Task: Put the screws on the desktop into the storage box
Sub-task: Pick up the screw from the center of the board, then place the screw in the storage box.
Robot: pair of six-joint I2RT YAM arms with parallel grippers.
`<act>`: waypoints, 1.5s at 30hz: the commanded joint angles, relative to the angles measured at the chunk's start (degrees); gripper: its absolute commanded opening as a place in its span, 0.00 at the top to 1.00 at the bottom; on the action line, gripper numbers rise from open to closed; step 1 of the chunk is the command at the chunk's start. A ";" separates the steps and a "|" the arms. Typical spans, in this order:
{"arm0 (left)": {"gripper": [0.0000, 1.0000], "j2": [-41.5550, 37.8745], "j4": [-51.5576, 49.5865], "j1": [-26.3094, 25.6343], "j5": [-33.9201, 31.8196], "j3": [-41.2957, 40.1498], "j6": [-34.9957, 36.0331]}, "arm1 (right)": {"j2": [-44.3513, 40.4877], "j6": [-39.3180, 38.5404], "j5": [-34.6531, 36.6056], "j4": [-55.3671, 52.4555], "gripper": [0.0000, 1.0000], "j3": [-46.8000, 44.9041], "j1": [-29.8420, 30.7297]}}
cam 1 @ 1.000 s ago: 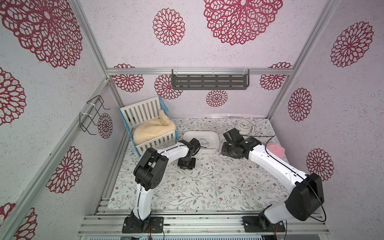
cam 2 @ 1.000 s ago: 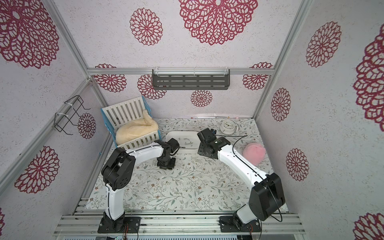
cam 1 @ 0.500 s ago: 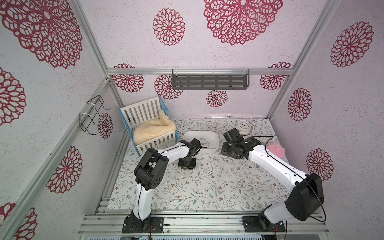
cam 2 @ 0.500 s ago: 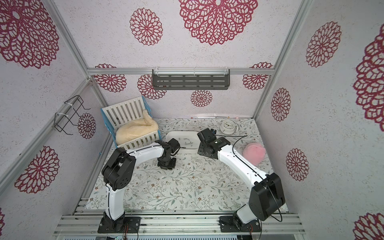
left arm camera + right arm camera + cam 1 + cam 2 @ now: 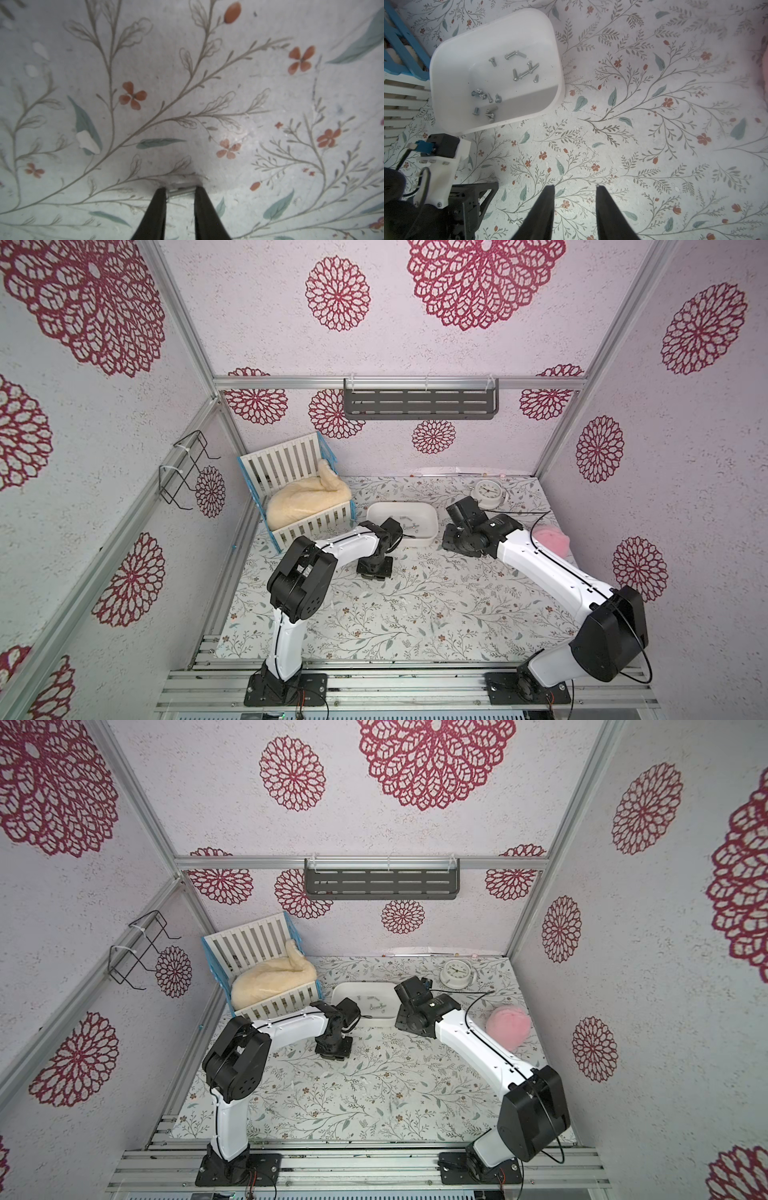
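Our left gripper (image 5: pixel 179 188) pinches a screw (image 5: pixel 180 193) low on the desktop (image 5: pixel 207 83) — bound for the box (image 5: pixel 533 101), we judge — while the right gripper (image 5: pixel 575 187) hangs nearby, fingers apart, empty.

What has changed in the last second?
Nothing has visibly moved in the top views. The left hand stays down on the table by the box, and the right hand stays on the box's other side. The left has a screw between its fingertips; the right is open and empty.
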 commanded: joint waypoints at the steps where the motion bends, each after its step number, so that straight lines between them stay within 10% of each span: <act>1: 0.75 -1.47 -2.35 -1.12 -0.20 -1.61 -0.36 | -1.47 0.96 -0.02 0.83 0.63 -0.14 -0.32; 19: 0.75 -9.30 -6.99 -1.29 -3.31 1.91 0.81 | -0.87 0.83 0.01 1.12 0.63 0.03 -0.34; 45: 0.72 22.88 -20.73 7.71 -1.23 55.70 8.39 | -0.81 -0.97 -1.54 4.91 0.63 -2.07 -3.51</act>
